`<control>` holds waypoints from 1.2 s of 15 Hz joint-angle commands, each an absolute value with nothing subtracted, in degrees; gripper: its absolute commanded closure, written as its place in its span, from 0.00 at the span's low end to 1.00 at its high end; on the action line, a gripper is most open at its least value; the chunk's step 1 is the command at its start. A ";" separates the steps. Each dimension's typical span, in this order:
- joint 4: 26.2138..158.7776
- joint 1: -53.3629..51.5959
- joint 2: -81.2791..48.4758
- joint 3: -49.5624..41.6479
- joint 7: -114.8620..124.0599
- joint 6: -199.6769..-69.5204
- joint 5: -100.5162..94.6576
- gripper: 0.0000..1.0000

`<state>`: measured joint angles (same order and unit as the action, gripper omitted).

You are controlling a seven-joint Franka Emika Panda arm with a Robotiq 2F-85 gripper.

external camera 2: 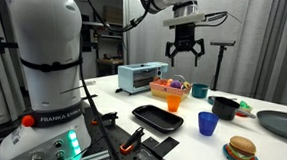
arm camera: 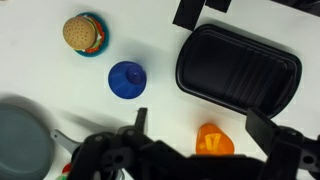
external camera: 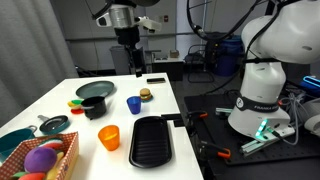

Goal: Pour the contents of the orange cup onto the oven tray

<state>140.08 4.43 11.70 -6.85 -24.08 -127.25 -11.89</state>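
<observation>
Gripper [external camera 2: 183,54] hangs high above the table, fingers spread wide, nothing between them. No contact with anything.

In the wrist view the orange cup [arm camera: 213,141] sits almost directly under the fingers, upright, between the two finger silhouettes; a yellow piece of the contents [arm camera: 212,144] shows inside it. In an exterior view the cup [external camera: 109,137] stands just beside the oven tray [external camera: 151,140], not touching as far as can be told.

Outward from the fingers: the tray [arm camera: 238,68] lies just beyond the cup, bare. Blue cup [arm camera: 126,79] off to one side, toy burger [arm camera: 83,33] further out past it. Dark round pan [arm camera: 22,130] at the frame edge.

Step in hand, by my reading: approach, grasp not yet begun. Next move calls for a straight descent, fingers straddling the cup wall, closing gently, then lift, carry over the tray and tip. Risk: knocking the light cup over.
</observation>
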 commanded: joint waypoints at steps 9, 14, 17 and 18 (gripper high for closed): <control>137.66 2.59 1.24 -3.01 -18.66 -137.76 -12.11 0.00; 134.36 2.35 -3.32 -1.85 -17.41 -139.24 -12.86 0.00; 131.40 1.69 -6.57 -1.14 -16.12 -139.06 -13.26 0.00; 130.51 1.49 -7.55 -1.00 -15.79 -138.95 -13.43 0.00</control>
